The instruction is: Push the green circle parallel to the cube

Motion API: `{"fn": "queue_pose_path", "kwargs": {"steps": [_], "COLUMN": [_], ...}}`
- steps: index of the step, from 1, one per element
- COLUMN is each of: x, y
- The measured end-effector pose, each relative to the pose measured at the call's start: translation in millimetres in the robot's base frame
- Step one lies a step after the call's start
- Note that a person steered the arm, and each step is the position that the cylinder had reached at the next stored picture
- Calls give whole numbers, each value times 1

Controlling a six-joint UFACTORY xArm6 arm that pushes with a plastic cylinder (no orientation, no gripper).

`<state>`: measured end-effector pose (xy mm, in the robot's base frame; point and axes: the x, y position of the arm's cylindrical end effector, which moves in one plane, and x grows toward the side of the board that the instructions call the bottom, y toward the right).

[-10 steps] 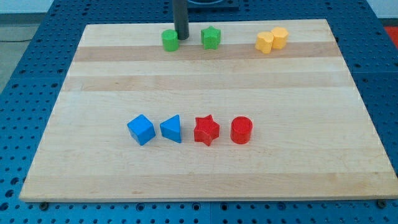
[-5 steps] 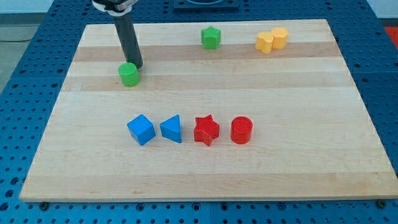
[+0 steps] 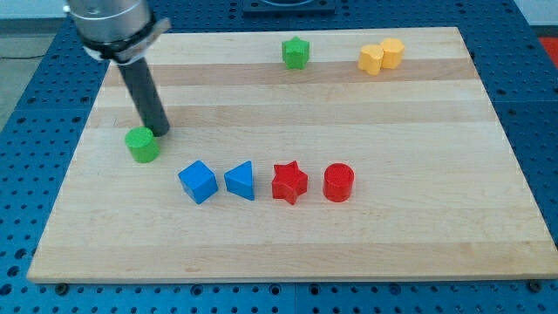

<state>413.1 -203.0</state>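
Toward the view's left side of the wooden board (image 3: 418, 244), the green circle (image 3: 142, 145) is seen lying flat, a little above and to the left of the blue cube (image 3: 198, 181). It is set apart from the cube, nearer the board's left edge. My tip (image 3: 160, 133) is found just beside the green circle, at its upper right, touching or very nearly touching it; which of the two cannot be told. The dark rod is seen rising from there up and to the view's left, into the grey body of the arm at the top left corner. Nothing is grasped by the rod, since no hand or jaws are carried on it; only its lower end is pressed toward the block.

A row is formed across the middle of the board: the blue cube, then a blue triangle (image 3: 241, 180) just beside it, then a red star (image 3: 289, 183), then a red cylinder (image 3: 338, 182) at the right end. Small gaps are kept between them.

Near the view's top edge a green star (image 3: 296, 52) is placed alone. Further right, two yellow blocks (image 3: 381, 56) are seen touching each other, their shapes not clearly made out. The board is laid on a blue perforated table (image 3: 532, 113).
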Motion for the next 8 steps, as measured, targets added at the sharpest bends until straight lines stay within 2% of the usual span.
{"fn": "queue_pose_path", "kwargs": {"steps": [4,6,8], "x": [32,48,37], "y": [-51,-43,-38]}}
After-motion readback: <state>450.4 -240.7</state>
